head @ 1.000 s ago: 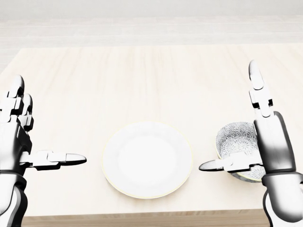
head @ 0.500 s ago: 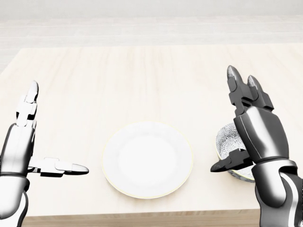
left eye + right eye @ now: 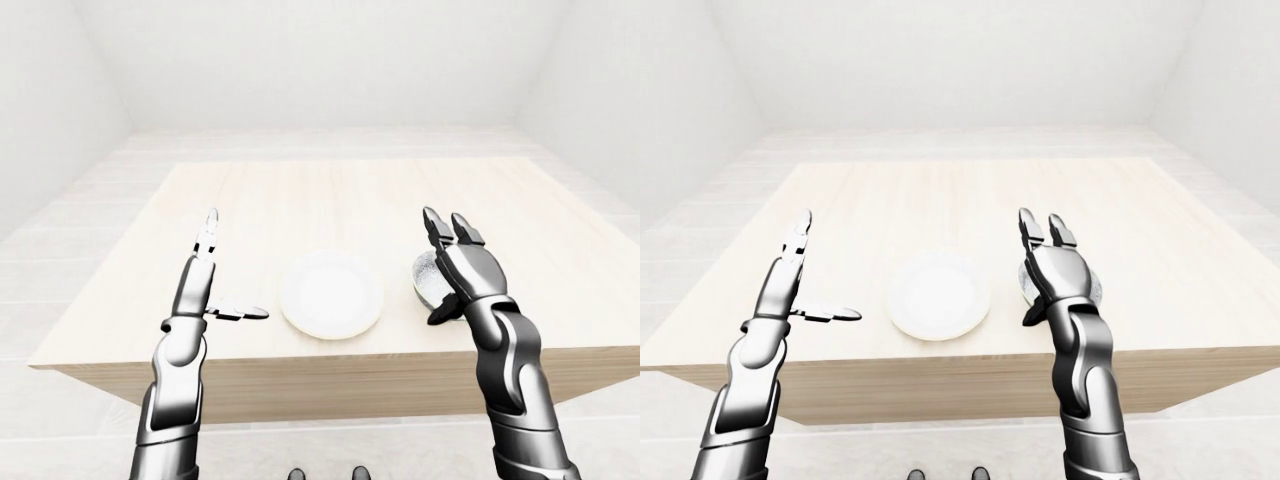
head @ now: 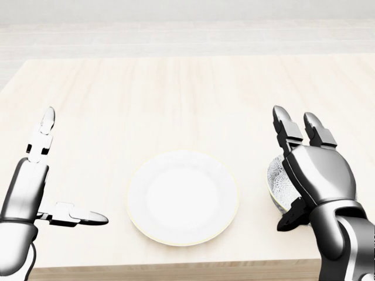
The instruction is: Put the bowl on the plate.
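Observation:
A white plate (image 4: 183, 197) lies flat on the light wooden table (image 4: 176, 93), near the bottom edge of the head view. To its right stands a patterned bowl (image 4: 279, 182), mostly hidden behind my right hand (image 4: 282, 171). That hand hovers over the bowl with its back toward the camera. Its two fingers (image 4: 286, 130) point up and the thumb hangs at the bowl's near left side. It is open and not closed round the bowl. My left hand (image 4: 76, 167) is open left of the plate, thumb pointing toward it, holding nothing.
The table's near edge (image 4: 176, 262) runs just below the plate and hands. In the left-eye view the table (image 3: 340, 195) stretches far beyond the plate, with pale floor (image 3: 60, 250) and white walls around it.
My right hand has turned and dropped over the bowl, covering more of it. The left hand has turned edge-on and sunk slightly. Plate and bowl have not moved.

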Robot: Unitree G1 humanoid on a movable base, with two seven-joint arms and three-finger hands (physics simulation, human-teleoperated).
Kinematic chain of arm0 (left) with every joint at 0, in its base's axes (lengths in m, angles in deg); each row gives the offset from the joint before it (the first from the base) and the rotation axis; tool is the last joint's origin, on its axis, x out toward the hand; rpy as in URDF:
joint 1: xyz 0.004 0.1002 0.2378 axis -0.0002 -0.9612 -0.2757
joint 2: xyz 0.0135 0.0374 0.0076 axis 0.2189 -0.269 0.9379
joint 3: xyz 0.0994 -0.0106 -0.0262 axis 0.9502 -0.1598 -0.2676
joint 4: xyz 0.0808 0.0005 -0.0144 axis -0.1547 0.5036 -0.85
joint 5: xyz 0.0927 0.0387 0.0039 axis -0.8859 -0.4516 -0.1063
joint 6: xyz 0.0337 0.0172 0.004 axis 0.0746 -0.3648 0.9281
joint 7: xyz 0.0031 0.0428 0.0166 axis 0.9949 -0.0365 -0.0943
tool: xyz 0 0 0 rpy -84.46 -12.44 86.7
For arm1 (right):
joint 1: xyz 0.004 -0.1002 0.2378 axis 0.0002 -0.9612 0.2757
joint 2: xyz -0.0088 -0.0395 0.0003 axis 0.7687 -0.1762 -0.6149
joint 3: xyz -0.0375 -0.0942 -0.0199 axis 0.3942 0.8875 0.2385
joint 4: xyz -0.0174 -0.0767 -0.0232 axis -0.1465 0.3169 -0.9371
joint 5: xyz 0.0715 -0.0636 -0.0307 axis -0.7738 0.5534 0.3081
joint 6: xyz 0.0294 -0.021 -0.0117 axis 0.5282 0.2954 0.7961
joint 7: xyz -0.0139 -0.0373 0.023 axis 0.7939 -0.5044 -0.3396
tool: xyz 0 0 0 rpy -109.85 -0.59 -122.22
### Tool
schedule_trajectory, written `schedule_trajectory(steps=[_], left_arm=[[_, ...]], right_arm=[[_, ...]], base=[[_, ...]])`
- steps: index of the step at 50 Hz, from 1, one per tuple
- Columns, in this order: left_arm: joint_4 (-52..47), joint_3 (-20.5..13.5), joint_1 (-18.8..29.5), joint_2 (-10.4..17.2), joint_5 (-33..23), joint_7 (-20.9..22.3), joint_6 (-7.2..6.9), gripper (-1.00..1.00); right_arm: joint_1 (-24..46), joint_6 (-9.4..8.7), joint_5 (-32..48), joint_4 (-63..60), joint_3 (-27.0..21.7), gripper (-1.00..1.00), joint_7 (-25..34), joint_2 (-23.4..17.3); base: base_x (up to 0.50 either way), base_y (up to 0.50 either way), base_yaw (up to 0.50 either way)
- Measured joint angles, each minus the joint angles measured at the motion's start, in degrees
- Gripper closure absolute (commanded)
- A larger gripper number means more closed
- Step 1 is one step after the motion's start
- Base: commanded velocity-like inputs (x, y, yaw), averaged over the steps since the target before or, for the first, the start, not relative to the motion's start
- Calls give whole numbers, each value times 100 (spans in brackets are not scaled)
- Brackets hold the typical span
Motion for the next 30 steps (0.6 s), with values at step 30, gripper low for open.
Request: schedule_trajectory(steps=[30], left_arm=[[171, 11, 17, -60, -54, 2, 112, -100]], right_arm=[[-239, 0, 272, 266, -187, -100, 52, 145]], base=[[0, 0, 0]])
